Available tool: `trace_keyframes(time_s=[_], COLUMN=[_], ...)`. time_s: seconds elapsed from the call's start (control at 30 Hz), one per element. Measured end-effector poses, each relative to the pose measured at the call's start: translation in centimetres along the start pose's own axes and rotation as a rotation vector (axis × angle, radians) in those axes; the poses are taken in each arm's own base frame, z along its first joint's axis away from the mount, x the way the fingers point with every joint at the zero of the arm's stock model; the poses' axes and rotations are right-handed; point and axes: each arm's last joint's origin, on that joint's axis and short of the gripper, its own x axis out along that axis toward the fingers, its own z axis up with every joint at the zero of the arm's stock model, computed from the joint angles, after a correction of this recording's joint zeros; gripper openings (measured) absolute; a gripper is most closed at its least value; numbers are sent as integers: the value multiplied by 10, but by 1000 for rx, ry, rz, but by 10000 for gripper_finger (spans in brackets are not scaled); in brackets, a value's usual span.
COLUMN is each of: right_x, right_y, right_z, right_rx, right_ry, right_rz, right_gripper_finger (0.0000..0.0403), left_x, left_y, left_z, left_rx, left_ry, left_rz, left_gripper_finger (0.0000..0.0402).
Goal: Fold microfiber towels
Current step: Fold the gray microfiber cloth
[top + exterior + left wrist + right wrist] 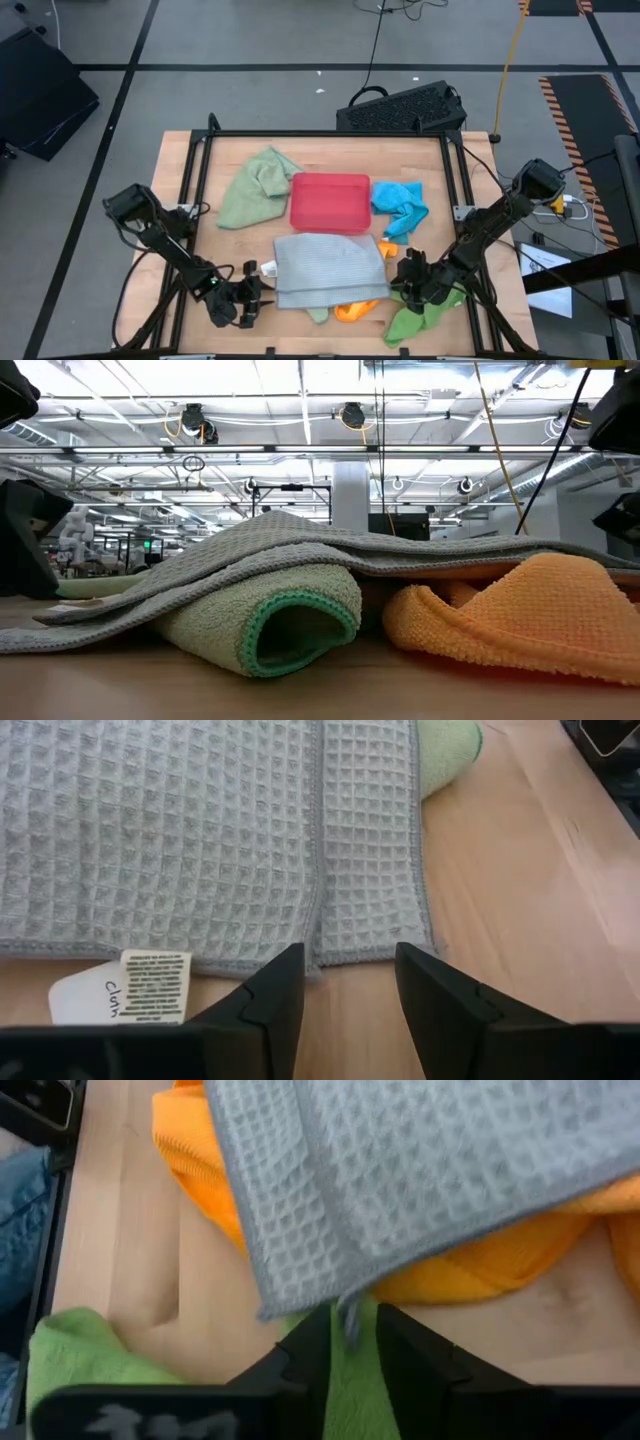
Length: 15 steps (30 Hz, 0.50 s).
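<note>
At frame centre the grey-blue towel (pixel 200 830) is matt waffle-weave cloth with stitched hems and a white paper-like label (pixel 120 988) at lower left. The orange towel (pixel 520 615), lower right, is fuzzy terry pile; the sage green towel (pixel 260 625) beside it is nubby with a knitted edge. The bench (pixel 520 880) is smooth pale wood. The red tray (pixel 330 202) looks like smooth plastic.

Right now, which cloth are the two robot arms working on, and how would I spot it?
Find the red tray in the middle of the wooden table. Just in front of it, towards the arms, lies the grey-blue towel, spread flat over an orange cloth. It alone is smooth with a waffle weave; its neighbours are crumpled.
</note>
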Motion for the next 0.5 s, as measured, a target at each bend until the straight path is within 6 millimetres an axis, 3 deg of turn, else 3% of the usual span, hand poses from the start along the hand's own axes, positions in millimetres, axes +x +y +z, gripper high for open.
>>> trace_keyframes(time_s=[0.2,0.5], right_x=[0,0], right_y=[1,1], right_z=[2,1], right_rx=[-28,-26], right_ry=[-6,16], right_rz=[12,28], right_gripper_finger=[7,2], left_x=[-1,-3], left_y=[0,3], left_z=[1,2], left_rx=[2,57], left_ry=[-5,1], left_rz=[4,30], left_gripper_finger=[159,159])
